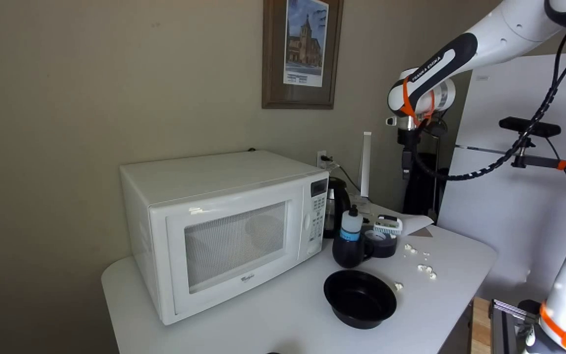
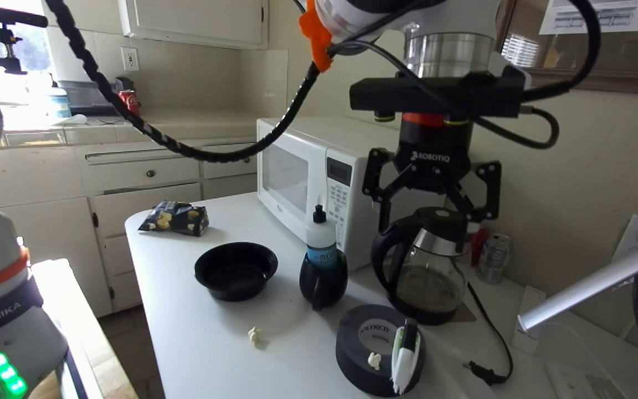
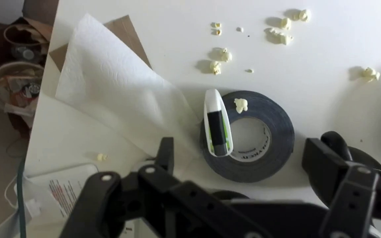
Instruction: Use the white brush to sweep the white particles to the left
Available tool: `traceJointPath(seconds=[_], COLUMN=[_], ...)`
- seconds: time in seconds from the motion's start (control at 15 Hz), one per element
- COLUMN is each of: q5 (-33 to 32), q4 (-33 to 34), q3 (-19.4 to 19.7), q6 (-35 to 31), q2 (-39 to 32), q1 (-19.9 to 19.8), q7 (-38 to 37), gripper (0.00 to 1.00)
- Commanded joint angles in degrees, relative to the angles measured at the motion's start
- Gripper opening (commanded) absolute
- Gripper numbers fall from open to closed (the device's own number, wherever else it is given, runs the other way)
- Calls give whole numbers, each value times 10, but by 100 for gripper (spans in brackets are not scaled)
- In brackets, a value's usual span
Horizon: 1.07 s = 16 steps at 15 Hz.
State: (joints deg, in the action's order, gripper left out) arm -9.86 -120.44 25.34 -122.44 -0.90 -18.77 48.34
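The white brush [image 3: 213,100], with a black and green grip, lies on a dark tape roll [image 3: 276,132]. It shows in both exterior views [image 1: 387,226] [image 2: 402,366]. The white particles are popcorn pieces [image 3: 226,55] scattered on the white table; several show in an exterior view [image 1: 425,269]. One piece [image 3: 241,105] sits on the tape roll beside the brush. My gripper [image 2: 428,221] is open and empty, raised above the table. In the wrist view, the brush and roll appear between and beyond the open fingers [image 3: 243,154].
A black bowl [image 1: 360,300], a black mug [image 1: 349,248] holding a bottle, a glass coffee pot [image 2: 430,282] and a microwave [image 1: 234,236] stand near the roll. A paper towel [image 3: 121,76] lies beside it. A white rod [image 1: 365,164] rises behind. A snack bag [image 2: 175,218] lies at the far end.
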Motion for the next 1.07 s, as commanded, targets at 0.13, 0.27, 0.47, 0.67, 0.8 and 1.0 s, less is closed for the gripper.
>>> traceJointPath(seconds=[0.13, 0.27, 0.47, 0.67, 0.8, 1.0], q5=[18, 21, 22, 37, 62, 104], q4=[28, 46, 57, 51, 49, 38], q3=[-15, -19, -22, -27, -32, -31], q6=[6, 12, 15, 11, 28, 21], q2=[-55, -83, -94, -97, -107, -120], q1=[-37, -44, -45, -54, -76, -112], q7=[-22, -32, -38, 10, 100, 225], gripper=[100, 100, 100, 100, 100, 100])
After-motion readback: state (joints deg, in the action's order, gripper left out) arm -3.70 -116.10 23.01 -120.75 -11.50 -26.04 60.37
